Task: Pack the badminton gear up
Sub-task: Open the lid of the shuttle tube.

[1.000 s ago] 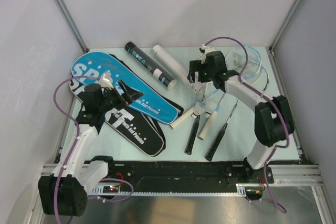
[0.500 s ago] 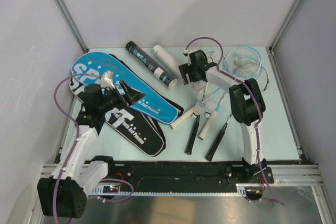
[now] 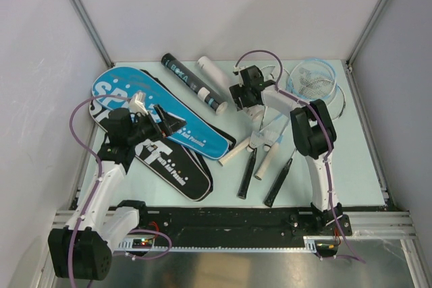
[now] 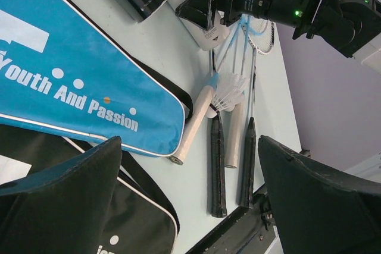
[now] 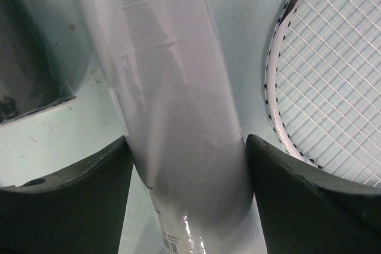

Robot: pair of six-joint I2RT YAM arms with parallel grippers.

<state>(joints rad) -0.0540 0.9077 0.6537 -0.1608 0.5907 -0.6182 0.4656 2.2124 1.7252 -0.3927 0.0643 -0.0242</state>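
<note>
Right gripper [image 5: 187,147] clasps white tube [image 5: 172,69]; tube ends cut off.

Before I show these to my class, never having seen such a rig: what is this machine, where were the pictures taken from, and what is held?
Two robot arms are bolted to a table. One picture looks down from above; the other two come from cameras on the wrists. On the table lie a blue bag, a black bag, a black tube, a white tube, rackets and a shuttlecock. The left gripper hangs open, empty. The right gripper straddles the white tube; whether it grips is unclear.
</note>
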